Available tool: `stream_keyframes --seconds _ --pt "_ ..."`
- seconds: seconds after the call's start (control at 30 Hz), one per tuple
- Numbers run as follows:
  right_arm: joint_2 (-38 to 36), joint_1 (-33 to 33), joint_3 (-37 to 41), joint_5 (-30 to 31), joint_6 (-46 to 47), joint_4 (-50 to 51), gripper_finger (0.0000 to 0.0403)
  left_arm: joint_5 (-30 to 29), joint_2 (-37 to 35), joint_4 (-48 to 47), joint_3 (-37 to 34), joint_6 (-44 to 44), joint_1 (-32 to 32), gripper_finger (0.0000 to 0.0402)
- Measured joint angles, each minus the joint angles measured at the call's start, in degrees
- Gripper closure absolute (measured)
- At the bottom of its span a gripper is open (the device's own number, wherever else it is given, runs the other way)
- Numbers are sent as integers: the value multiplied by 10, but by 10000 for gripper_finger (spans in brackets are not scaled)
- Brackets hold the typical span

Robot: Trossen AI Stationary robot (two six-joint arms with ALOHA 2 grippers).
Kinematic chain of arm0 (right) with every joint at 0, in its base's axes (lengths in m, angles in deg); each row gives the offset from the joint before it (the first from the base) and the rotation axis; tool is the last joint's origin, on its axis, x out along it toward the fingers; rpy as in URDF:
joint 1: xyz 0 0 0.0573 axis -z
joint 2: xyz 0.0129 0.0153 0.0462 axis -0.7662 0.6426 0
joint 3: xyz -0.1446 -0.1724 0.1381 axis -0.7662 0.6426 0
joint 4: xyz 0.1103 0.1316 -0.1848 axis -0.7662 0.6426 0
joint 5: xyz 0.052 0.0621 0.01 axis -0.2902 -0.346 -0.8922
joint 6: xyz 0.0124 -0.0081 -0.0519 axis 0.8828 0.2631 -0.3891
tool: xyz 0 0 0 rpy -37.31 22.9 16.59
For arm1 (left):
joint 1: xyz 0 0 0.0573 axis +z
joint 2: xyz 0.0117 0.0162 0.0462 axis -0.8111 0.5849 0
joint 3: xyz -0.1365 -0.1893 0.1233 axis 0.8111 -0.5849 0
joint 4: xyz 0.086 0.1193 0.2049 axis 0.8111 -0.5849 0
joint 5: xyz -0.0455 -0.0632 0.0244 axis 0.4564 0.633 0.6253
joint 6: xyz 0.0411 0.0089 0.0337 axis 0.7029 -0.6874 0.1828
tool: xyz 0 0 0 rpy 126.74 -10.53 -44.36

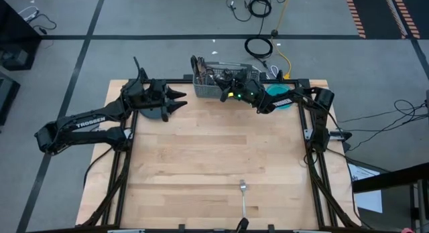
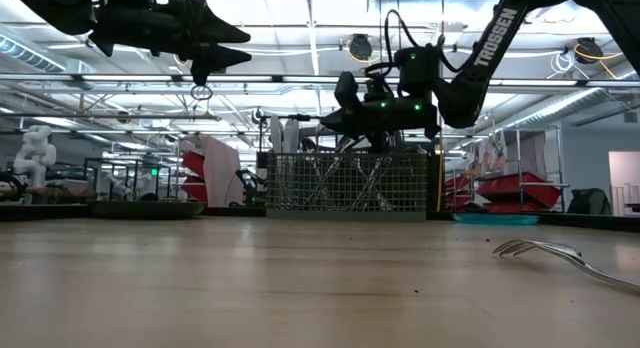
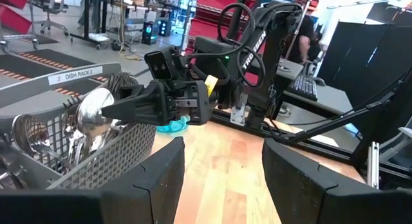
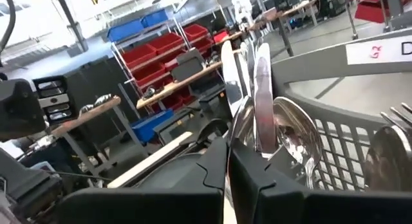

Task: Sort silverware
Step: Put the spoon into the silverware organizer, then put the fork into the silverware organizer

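Sorting had barely begun as far as we could judge: one fork (image 1: 243,197) lay alone near the table's (image 1: 201,173) front edge, while nearly all the silverware (image 1: 213,75) we could see stood bunched in the wire caddy (image 1: 209,88) at the middle of the back edge. Our right gripper (image 1: 227,80) hung over the caddy with its fingers closed amid the upturned spoons and knives, though we could not tell whether they pinched one. Our left gripper (image 1: 179,99) hovered open and empty just beside the caddy, toward the table's back left corner.

Grey floor (image 1: 167,19), red bins (image 4: 168,47), ceiling lights.
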Motion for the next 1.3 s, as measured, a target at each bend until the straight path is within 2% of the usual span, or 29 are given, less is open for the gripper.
stream_keyframes --seconds 0.13,0.37,0.5,0.67,0.77,0.87,1.0,1.07,1.13,1.2,1.3 --pt "-1 0 -17 -14 -2 38 384 0 0 0 0 0 0 194" --pt "-1 0 -90 -62 -35 189 295 0 0 -3 0 0 0 194" --pt "-17 -1 -133 -67 -85 269 257 0 0 -14 0 -1 0 194" --pt "-59 -1 -182 -59 -169 412 236 0 0 -16 0 -3 0 194" --pt "-79 0 -208 -21 -217 498 230 0 0 -16 0 -3 0 194" --pt "-92 1 -226 23 -256 552 226 0 0 -16 0 -3 0 194" --pt "-121 4 -238 27 -291 587 225 0 0 -16 0 -3 0 194" --pt "-154 0 -243 5 -307 631 226 0 0 -18 0 -3 0 194" --pt "-202 -9 -247 -46 -308 709 226 4 0 -28 0 -4 0 194" --pt "-254 -26 -249 -103 -291 816 227 5 0 -43 0 -4 0 194" --pt "-315 -81 -248 -137 -234 1019 227 6 0 -50 0 -3 -4 194"
